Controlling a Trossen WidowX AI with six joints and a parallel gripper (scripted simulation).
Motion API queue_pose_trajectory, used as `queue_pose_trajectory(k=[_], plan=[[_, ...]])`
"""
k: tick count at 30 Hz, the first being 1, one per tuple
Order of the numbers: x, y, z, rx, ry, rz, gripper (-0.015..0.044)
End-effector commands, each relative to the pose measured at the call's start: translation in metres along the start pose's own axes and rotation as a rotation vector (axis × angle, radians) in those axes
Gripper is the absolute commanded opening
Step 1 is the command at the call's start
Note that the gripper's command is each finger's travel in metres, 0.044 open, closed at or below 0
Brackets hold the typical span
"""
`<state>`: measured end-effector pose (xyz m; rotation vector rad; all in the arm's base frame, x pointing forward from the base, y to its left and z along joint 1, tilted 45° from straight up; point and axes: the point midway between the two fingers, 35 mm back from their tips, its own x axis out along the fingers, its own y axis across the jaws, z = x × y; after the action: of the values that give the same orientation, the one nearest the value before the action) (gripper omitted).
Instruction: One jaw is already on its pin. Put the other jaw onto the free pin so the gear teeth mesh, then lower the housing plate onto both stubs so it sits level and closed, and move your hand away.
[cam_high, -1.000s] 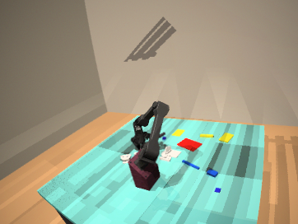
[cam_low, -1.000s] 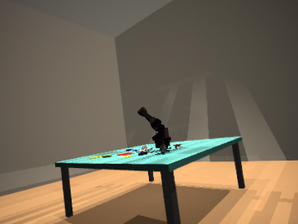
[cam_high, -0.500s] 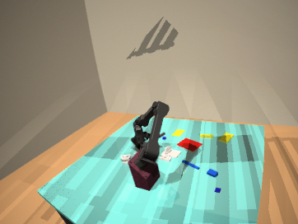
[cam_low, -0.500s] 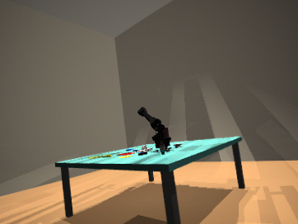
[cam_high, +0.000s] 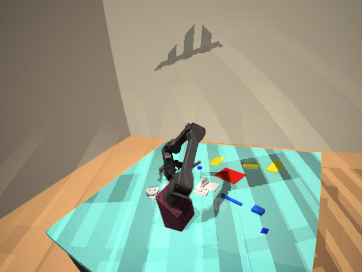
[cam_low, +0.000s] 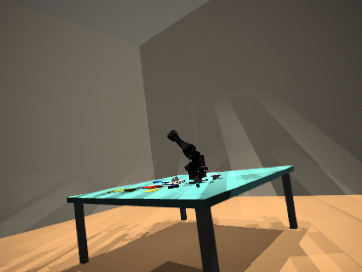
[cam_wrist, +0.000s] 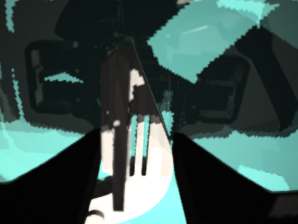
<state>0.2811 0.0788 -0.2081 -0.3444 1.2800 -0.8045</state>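
My gripper (cam_wrist: 138, 139) (cam_high: 169, 174) is shut on a white jaw, low over the table beyond the arm's base. The jaw (cam_wrist: 157, 182) is flat, with two narrow slots and a rounded lower edge; its upper part is in dark shadow between the fingers. In the top view the arm hides it. A white assembly (cam_high: 202, 187) stands right of the arm's base, with a flat white part at its right side. Another white part (cam_high: 152, 192) with dark openings lies left of the base. Pins, gear teeth and which part is the housing plate are too small to tell.
Right of the arm lie a red square (cam_high: 231, 175), a yellow bar (cam_high: 251, 165), two yellow pieces (cam_high: 216, 161) (cam_high: 274, 167), a blue rod (cam_high: 231, 200), a blue block (cam_high: 258, 210) and a small dark blue piece (cam_high: 264, 231). The dark red base (cam_high: 175, 212) stands near the white parts.
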Motion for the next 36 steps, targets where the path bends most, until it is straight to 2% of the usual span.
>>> queue_pose_trajectory(k=[1,9,36], plan=[[0.0,0.0,0.0,-0.001,-0.002,-0.002,0.0134],[-0.002,0.0,0.0,-0.001,-0.002,-0.002,0.0134],[-0.079,0.0,0.0,-0.004,-0.003,0.0,0.0134]])
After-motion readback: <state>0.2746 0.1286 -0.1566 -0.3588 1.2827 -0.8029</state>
